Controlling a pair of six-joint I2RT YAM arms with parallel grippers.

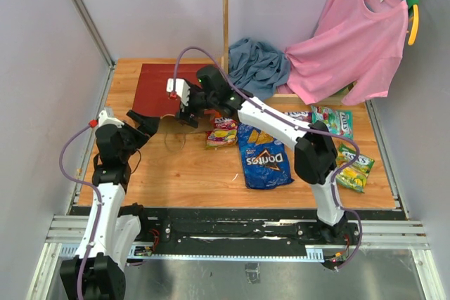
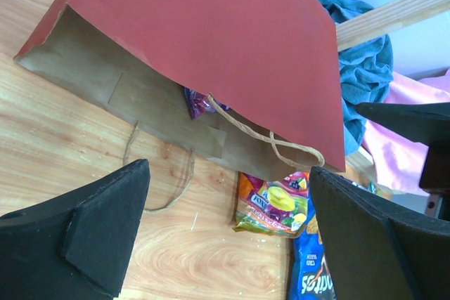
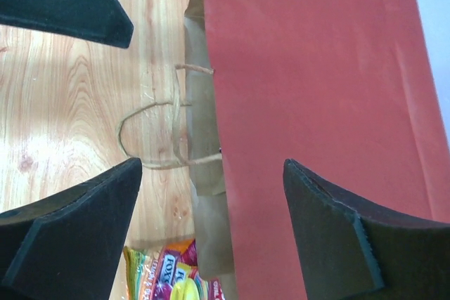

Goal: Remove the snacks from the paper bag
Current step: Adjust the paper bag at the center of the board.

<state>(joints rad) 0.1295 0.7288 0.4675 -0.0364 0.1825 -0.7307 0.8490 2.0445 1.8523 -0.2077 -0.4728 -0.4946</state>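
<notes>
The dark-red paper bag lies flat at the back left, its brown mouth facing the arms. A purple packet shows just inside the mouth. On the table lie the blue Doritos bag, a Fox's candy packet, a green packet and a yellow-green packet. My right gripper is open and empty over the bag's mouth. My left gripper is open and empty just left of the mouth. The Fox's packet also shows in both wrist views.
One of the bag's cord handles lies loose on the wood in front of the mouth, the other sticks out from the mouth's upper edge. A pink T-shirt hangs at the back right, a blue cloth lies beside it. A wooden post stands at the back. Walls close both sides.
</notes>
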